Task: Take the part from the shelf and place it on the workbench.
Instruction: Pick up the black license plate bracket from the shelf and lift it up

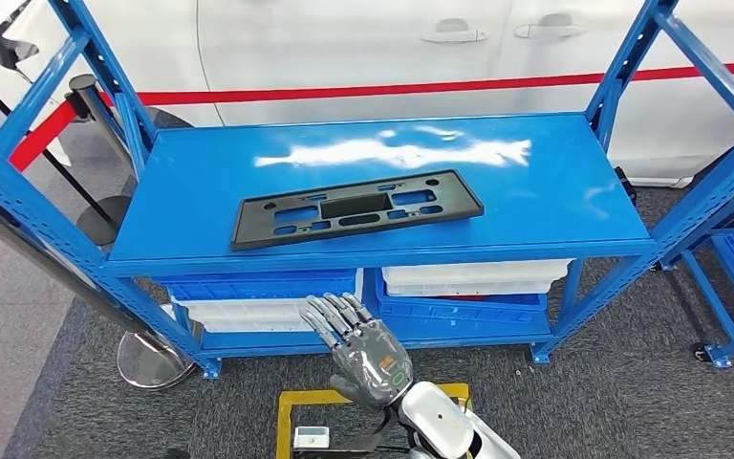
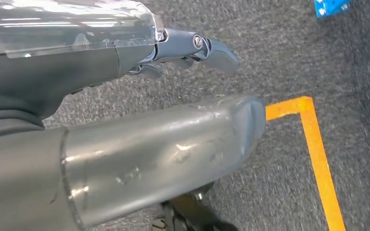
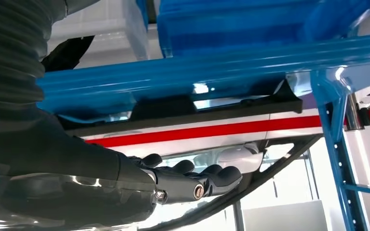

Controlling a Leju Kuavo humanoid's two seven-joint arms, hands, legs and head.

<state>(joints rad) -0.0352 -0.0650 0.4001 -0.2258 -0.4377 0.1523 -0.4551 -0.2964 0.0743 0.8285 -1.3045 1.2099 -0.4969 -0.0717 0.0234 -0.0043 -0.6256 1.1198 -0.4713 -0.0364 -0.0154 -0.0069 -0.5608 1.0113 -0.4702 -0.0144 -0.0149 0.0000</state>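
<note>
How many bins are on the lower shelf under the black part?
4: blue bin over white bin at left, white bin over blue bin at right. More may be hidden behind.

A black part (image 1: 356,209) lies on the glossy blue shelf (image 1: 554,191). Blue and white bins (image 1: 473,287) sit underneath, over grey carpet (image 1: 631,402) marked with yellow tape (image 2: 318,149). A red barrier tape runs in front of the white car (image 1: 344,48) on the far side.

White car (image 1: 363,48) sits behind a red barrier tape (image 1: 344,93); blue and white bins (image 1: 258,298) stacked low (more at right (image 1: 473,279)), yellow floor marking (image 2: 318,154) on grey carpet (image 1: 631,402).
</note>
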